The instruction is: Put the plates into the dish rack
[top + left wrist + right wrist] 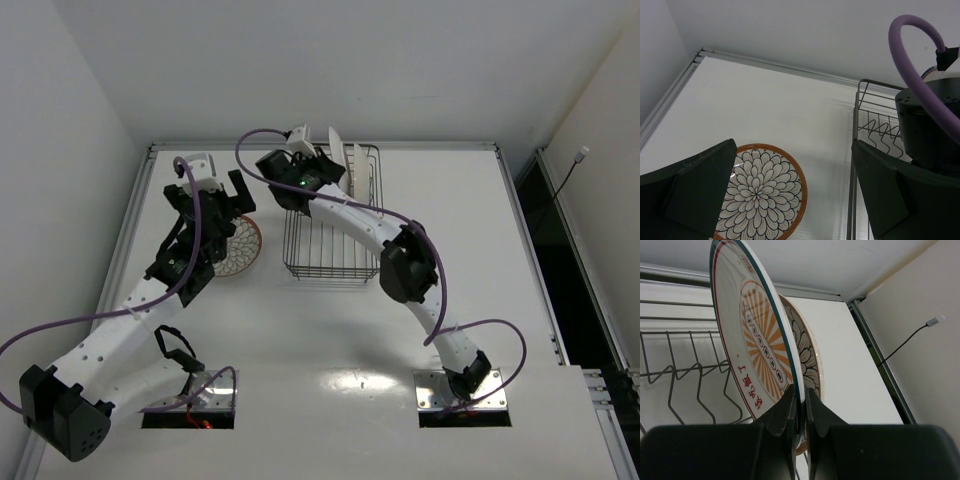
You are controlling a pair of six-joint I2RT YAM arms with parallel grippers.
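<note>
Closest to my right wrist lens, the right pincer (799, 397) is squeezing its two dark fingers (780, 416) shut on the lower rim of the sunburst plate (755, 350). That plate is standing on edge, its face of orange rays and red characters looking toward the left of this view. It is hanging over the far end of the dish rack (330, 240), with the bent divider prongs (700, 385) showing beside it. I am not able to tell whether its bottom edge is already sitting between the wires.

Just behind it, the upright petal plate (807, 357) is standing on edge too, nearly parallel. The gap between the two is looking very thin, and I cannot say if they are touching.

On my left side, the left pincer (794, 145) is hovering with its fingers spread as wide as they go, gripping nothing. Below and between them, the flat petal plate (762, 195) is lying face up on the white desk (350, 350), just beside the rack's left wall and outside it. The right arm's dark body and its purple cable (910, 65) are filling the right edge of the left wrist view, above the rack.
</note>
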